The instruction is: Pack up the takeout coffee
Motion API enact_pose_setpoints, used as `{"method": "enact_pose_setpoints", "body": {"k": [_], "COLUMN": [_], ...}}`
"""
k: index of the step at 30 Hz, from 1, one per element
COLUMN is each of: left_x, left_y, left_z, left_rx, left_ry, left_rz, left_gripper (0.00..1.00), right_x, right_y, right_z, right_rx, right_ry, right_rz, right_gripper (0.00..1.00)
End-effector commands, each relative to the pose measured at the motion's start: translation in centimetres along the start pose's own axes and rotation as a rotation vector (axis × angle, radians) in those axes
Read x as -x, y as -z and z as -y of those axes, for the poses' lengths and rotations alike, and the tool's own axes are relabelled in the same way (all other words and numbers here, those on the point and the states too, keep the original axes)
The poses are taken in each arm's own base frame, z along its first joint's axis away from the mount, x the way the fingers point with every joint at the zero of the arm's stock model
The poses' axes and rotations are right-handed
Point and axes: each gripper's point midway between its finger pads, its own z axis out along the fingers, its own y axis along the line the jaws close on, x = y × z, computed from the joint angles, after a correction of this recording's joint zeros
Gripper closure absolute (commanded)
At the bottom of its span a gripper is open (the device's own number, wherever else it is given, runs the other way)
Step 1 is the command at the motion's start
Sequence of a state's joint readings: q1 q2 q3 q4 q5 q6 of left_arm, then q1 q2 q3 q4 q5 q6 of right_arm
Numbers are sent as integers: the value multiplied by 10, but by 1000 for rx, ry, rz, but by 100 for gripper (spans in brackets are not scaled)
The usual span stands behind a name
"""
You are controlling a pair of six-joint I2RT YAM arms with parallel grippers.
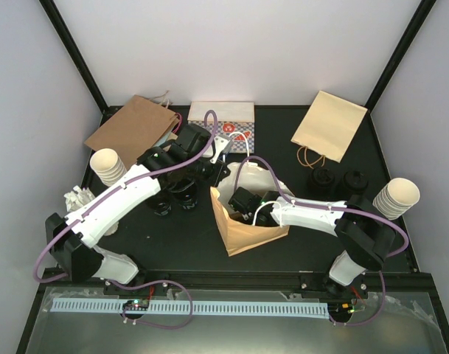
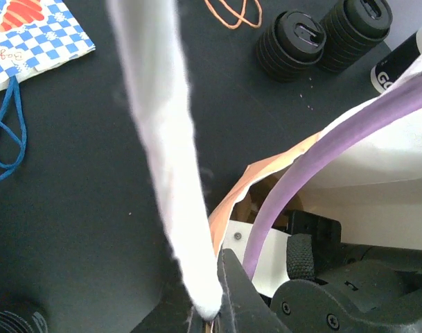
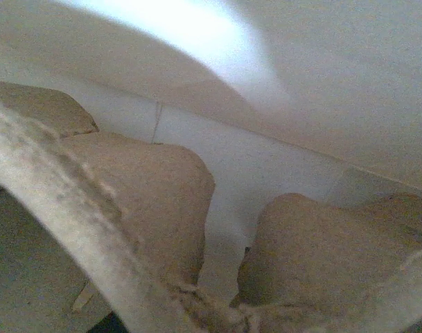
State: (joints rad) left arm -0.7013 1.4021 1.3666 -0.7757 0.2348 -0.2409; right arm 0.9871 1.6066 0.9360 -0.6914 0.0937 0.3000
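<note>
The takeout coffee point(image 1: 165, 205) is two small black cups side by side on the worktop point(image 1: 172, 243). They stand under the left forearm, just left of the paper bag point(image 1: 246, 234), and neither is packed yet. We judge that they wait there because their seat has to be readied first.

The bag sits at the middle of the worktop, brown outside and white within, with its mouth turned toward the far side. In the right wrist view we look along its inside at the cardboard tray point(image 3: 148, 201). The tray's moulded humps fill the near field against the white wall, so the tray is already in the bag.

The left fingers point(image 2: 212, 309) are closed tight on the bag's white handle point(image 2: 162, 139) and hold it up off the worktop. We take this as a way to keep the mouth open. The right fingers point(image 1: 245, 201) reach into that mouth by the tray. They stand partly open, but we cannot tell whether they grip anything.

Two stacks of black lids point(image 1: 338, 181) sit to the right, beyond the bag, well apart from the cups.
</note>
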Motion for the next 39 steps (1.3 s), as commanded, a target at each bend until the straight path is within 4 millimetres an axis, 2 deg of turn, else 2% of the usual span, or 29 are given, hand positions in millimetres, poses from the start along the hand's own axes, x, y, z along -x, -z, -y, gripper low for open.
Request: {"method": "enact_pose_setpoints", "body": {"k": [1, 12, 15, 30, 34, 37, 39], "left_x": [8, -2, -4, -14, -14, -13, -13], "left_y": [17, 32, 42, 45, 44, 44, 45], "left_z": [3, 7, 12, 20, 21, 21, 20], "left_rx": [4, -21, -40, -94, -97, -95, -92], "left_ry": [-8, 8, 10, 35, 37, 36, 35], "left_rz": [28, 63, 85, 89, 89, 89, 92], "left_gripper": [98, 98, 98, 98, 98, 98, 98], "right_x": [-1, 2, 2, 5, 9, 14, 19], "right_y": [3, 5, 5, 8, 16, 28, 41], "right_z": [3, 5, 5, 2, 1, 0, -1], "right_rx": [-26, -42, -41, -29, -27, -22, -9], "right_ry": [-20, -36, -35, -25, -20, -11, -8], "right_rz": [1, 9, 9, 19, 35, 60, 88], "right_gripper": [76, 75, 74, 71, 60, 44, 27]}}
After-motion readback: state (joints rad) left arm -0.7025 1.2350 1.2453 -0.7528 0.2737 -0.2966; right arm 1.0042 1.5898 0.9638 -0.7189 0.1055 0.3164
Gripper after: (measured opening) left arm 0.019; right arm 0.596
